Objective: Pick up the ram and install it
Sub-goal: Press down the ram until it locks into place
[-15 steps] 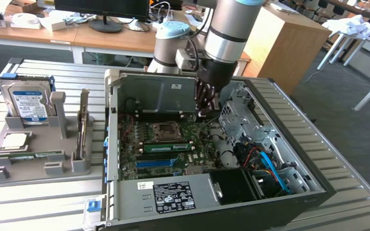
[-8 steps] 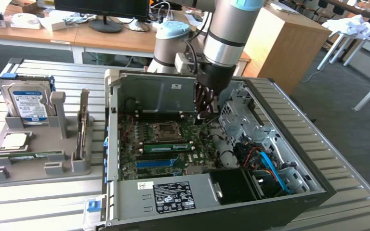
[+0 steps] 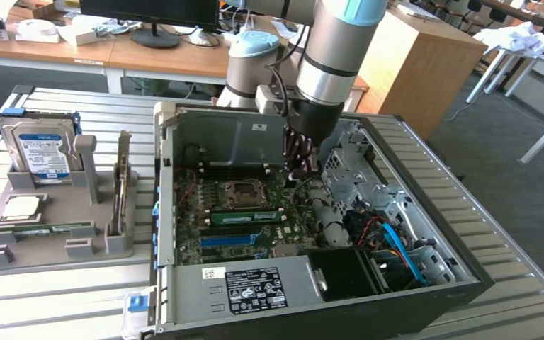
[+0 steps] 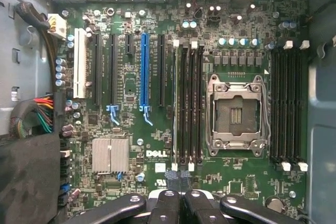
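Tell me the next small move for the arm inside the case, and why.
Probably ease straight down and press on the ram with the jaws shut. The gripper holds nothing and hangs above the motherboard. In the exterior view the green stick already stands in a slot beside the CPU socket. Whether its clips have latched I cannot tell.
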Controlling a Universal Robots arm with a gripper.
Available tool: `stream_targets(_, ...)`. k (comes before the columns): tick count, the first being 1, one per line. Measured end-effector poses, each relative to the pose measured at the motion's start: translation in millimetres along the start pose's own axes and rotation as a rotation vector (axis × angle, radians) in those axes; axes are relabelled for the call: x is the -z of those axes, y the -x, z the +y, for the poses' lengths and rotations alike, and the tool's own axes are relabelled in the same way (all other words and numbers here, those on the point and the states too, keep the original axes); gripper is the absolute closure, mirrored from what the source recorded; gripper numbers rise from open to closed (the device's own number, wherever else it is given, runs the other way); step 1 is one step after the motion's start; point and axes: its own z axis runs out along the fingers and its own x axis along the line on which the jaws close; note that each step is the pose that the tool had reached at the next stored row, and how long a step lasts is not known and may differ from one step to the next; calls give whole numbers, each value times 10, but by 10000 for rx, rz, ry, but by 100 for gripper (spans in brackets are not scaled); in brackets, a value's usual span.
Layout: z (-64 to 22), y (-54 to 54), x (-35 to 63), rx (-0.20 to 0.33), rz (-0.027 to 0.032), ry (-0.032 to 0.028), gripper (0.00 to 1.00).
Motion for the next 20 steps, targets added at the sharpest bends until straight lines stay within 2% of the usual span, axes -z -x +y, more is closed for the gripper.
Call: stream_targets(20, -2, 3, -145, 0, 0, 0, 90)
